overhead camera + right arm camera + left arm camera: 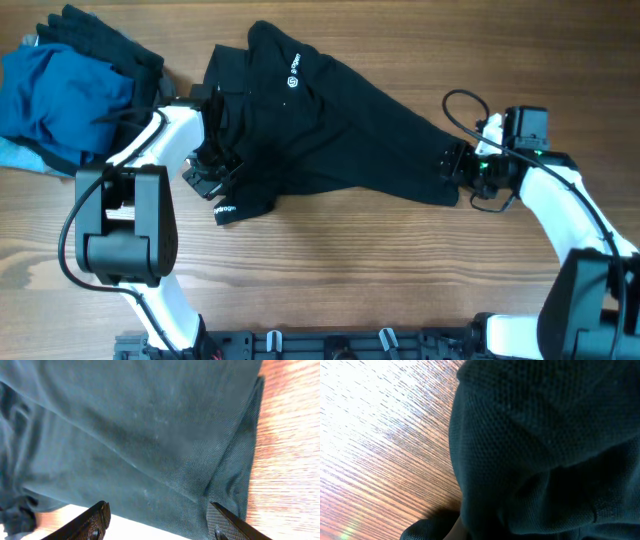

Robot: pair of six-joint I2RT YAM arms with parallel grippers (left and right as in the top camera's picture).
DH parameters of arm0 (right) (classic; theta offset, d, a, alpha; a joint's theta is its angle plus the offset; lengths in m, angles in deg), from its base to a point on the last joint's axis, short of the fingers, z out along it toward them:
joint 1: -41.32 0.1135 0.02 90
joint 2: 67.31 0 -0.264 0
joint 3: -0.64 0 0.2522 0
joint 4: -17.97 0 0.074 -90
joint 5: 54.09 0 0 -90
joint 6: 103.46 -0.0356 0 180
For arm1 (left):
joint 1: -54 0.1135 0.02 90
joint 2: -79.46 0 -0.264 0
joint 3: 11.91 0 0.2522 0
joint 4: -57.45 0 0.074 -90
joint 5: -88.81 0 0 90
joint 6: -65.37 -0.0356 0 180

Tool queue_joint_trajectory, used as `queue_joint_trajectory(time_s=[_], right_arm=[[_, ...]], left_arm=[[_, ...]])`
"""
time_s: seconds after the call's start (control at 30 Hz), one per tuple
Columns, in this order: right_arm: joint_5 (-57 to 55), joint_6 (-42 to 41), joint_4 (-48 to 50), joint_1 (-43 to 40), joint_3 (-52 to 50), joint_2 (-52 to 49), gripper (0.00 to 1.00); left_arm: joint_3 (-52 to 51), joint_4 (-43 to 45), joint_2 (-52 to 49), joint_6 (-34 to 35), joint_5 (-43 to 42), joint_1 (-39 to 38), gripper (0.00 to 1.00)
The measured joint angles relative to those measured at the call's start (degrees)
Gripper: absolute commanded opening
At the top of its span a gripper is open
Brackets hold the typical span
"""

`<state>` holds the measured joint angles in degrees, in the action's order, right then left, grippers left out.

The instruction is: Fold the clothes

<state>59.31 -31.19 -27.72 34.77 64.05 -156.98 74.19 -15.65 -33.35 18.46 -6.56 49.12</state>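
The black collared shirt [330, 120] lies spread diagonally across the table, with a tiny white mark [291, 80] near its top. My left gripper [207, 178] is at the shirt's left edge. In the left wrist view the shirt's black fabric [545, 450] fills the right of the frame and hides the fingers. My right gripper [458, 165] is at the shirt's right end. In the right wrist view its fingers [160, 520] are spread wide and empty just over the shirt's hem [150, 435]. A pile of blue and black garments [60, 95] sits at the far left.
The wooden table [350, 270] shows in front of the shirt. A black cable [460, 105] loops by the right wrist. The arm bases [130, 240] stand at the front corners, and a black rail [330, 345] runs along the front edge.
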Motion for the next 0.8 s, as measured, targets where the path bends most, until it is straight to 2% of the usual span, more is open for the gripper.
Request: queue_joint_trajectory(time_s=[0.13,0.2,0.23,0.33,0.53,0.67,0.8], right_arm=[[-1.01,-0.13,1.27,1.33,0.00,-4.72,0.67],[-1.42,-0.68,2.29,1.70,0.00,-6.84,0.60],[-1.36,-1.31,3.43,1.77,0.02,-7.26,0.51],[-1.84,-3.02,7.02,1.90,0.02,-8.55,0.04],[-2.49,-6.73,9.09,1.90,0.50,-8.90,0.04],[-2.51,-7.13,7.58,0.81,6.08,-4.48,0.04],[-2.67,-7.58,16.61,-0.04,10.27,-1.07,0.05]], left_arm=[[0.00,0.00,0.00,0.00,0.02,0.00,0.04],[0.00,0.02,0.00,0.00,0.02,0.00,0.04],[0.00,0.00,0.00,0.00,0.02,0.00,0.04],[-0.02,-0.02,0.00,0.00,0.00,0.00,0.04],[-0.02,-0.04,0.00,0.00,0.02,0.00,0.04],[-0.02,-0.04,0.00,0.00,0.02,0.00,0.04],[-0.02,-0.04,0.00,0.00,0.00,0.00,0.04]])
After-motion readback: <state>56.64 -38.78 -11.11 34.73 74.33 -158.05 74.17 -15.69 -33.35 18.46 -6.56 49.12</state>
